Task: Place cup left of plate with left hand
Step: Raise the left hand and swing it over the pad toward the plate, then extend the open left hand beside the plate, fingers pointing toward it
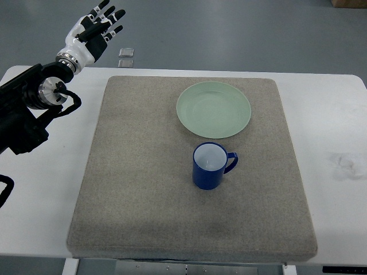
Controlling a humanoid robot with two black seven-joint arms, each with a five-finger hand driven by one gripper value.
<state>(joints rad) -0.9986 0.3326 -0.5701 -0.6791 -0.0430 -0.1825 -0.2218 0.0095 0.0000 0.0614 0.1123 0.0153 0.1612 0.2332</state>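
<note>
— Where does the cup [210, 165] stand?

— Upright on the grey mat [143, 189], a little right of the mat's middle and closer to its near edge than the plate [214, 109] is. It is a dark blue cup, white inside, and its handle points toward the mat's right edge.

— And the plate?

— It is pale green and round. It lies flat near the far edge of the mat, right of centre. The cup sits just beside the plate's near rim, apart from it or barely so; the gap is too thin to judge. So the cup is on the near side of the plate, not at its left.

— What about the left hand [94, 31]?

— It is raised beyond the far left corner of the table [338, 126], over the floor, well apart from cup and plate. Its fingers [109, 17] are spread wide and grasp nothing. Its dark arm comes in across the table's left edge.

— Anything else?

— Two small grey squares [126, 57] lie on the floor just past the table's far edge, near the hand. A faint smudge [346, 164] marks the white tabletop toward the right edge.
</note>
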